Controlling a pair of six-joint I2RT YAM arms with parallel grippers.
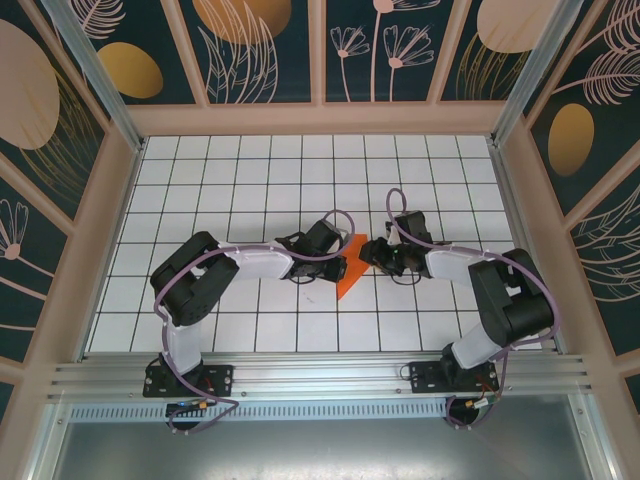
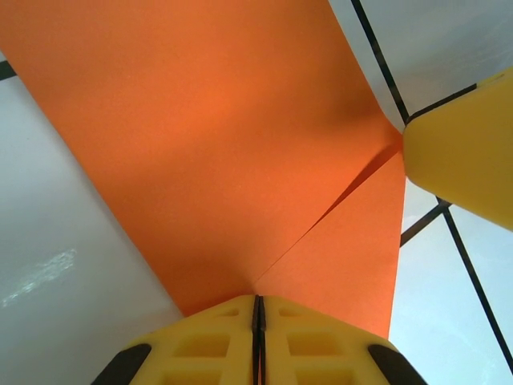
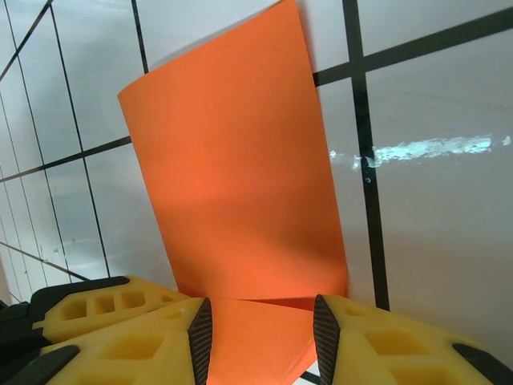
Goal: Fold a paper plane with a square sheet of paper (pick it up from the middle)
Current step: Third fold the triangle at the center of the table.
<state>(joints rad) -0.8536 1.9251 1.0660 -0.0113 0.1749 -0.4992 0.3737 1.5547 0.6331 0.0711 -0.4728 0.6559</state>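
Working mid-fold, judging by the crease. Spotting the square sheet of paper (image 1: 349, 270) at the centre of the counter (image 1: 250, 170), raised off the tiles, not lying flat.

Pinching its near edge with the left fingers (image 2: 272, 321): closed tight, seam shut, right where a diagonal crease is starting. Crease running up to the far right corner, marking off a triangular flap; cannot tell if folding over or under.

Straddling a lower flap of the orange paper with the right fingers (image 3: 337, 329): standing apart, not clamping anything. Rest of the sheet curving upright just ahead of them. In the left wrist view, one right finger (image 2: 461, 152) sitting at the crease's far corner, touching or just beside it, hard to tell.

Judging the step: forming an early diagonal fold, probably a nose corner, far from a dart shape yet.

Calling next for closing the right fingers on the flap or pressing along the crease, holding the left pinch steady so the thin sheet is not sliding or crumpling. Also calling for lining up edges before flattening onto the counter.

Reading no brand, label or writing anywhere. Paper looking plain orange, fingers plain yellow with black pads, counter showing white tiles with black grid lines. Walls (image 1: 260, 40) carrying leaf and flower patterns, no text.
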